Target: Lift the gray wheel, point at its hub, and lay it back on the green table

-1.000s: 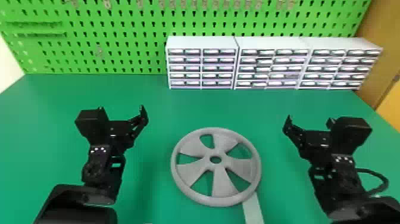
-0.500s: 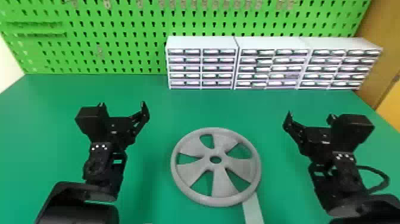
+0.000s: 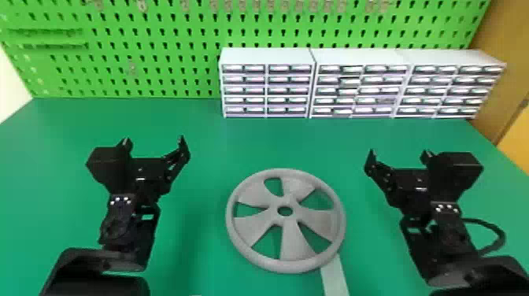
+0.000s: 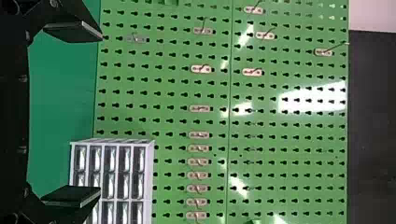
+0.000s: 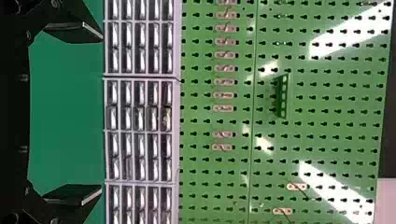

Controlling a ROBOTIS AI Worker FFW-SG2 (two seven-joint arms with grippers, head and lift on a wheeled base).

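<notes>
In the head view my left gripper [image 3: 154,142] stands open left of the gray wheel, and my right gripper [image 3: 398,154] stands open on its right. The gray wheel [image 3: 293,244] lies flat on the green table [image 3: 204,134], its round hub hole facing up; neither gripper touches it. From the left wrist, my left gripper [image 4: 100,114] has its two fingers wide apart with nothing between them. The right wrist view has my right gripper [image 5: 102,114] spread just as wide and holding nothing.
White drawer cabinets [image 3: 267,57] stand along the table's back edge, centre to right. Behind them rises a green pegboard [image 3: 157,59] with small hooks. A pale strip [image 3: 335,277] lies on the table, running from under the wheel's near rim towards the front.
</notes>
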